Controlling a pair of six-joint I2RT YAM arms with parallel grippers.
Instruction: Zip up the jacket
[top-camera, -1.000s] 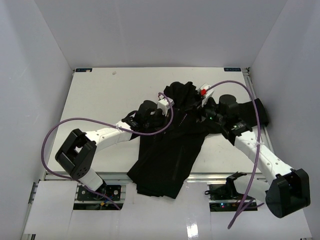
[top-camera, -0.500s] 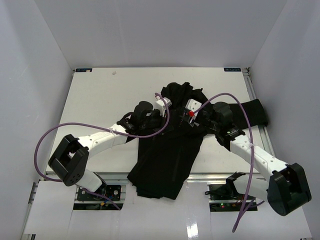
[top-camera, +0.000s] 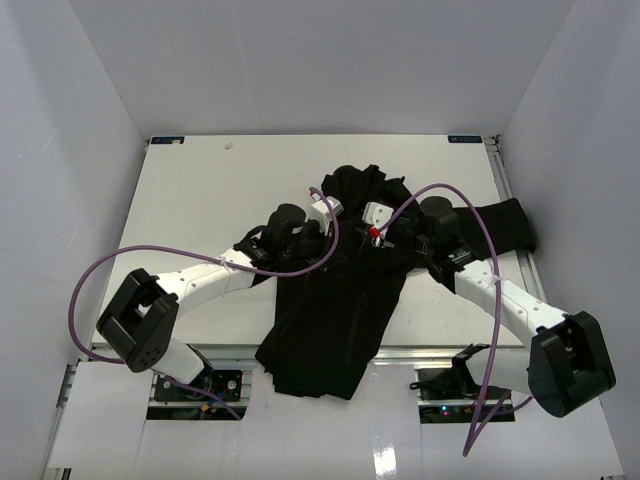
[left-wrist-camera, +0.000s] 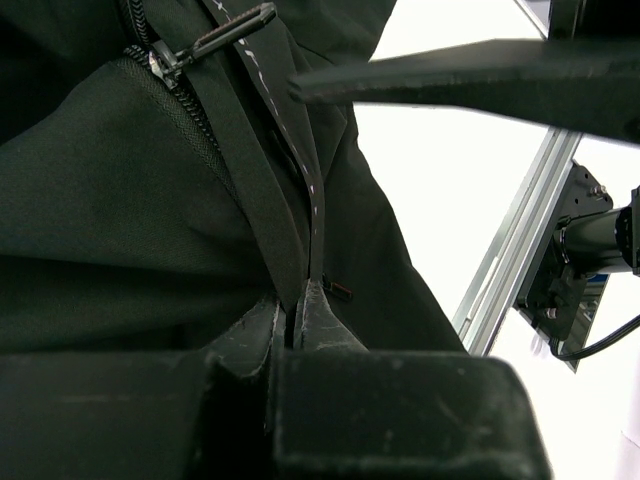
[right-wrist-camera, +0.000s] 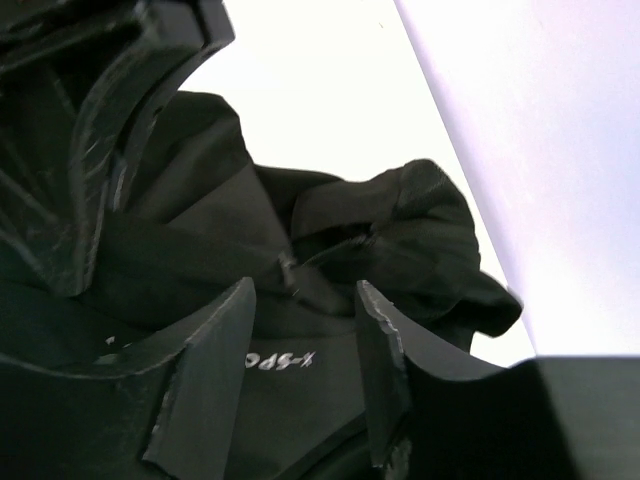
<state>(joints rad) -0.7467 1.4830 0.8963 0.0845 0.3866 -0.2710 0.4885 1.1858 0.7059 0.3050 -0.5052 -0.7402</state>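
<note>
Two grippers meet over the black jacket (top-camera: 330, 320), crumpled beneath them. The left gripper (left-wrist-camera: 298, 308) is clamped on the jacket's front edge, with the zipper pull (left-wrist-camera: 215, 38) just ahead of its fingertips. The right gripper (right-wrist-camera: 305, 292) hangs spread, gripping nothing. I'd say this is the bracing step; next the right must pinch the pull and draw it away from the left.

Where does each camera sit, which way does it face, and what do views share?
Top external: above and behind the bases, looking down at the table; both arms show.
Left wrist: looks along the left end effector, shut on the jacket beside its zipper.
Right wrist: looks past the open right end effector at bunched fabric.
All share the jacket.
</note>
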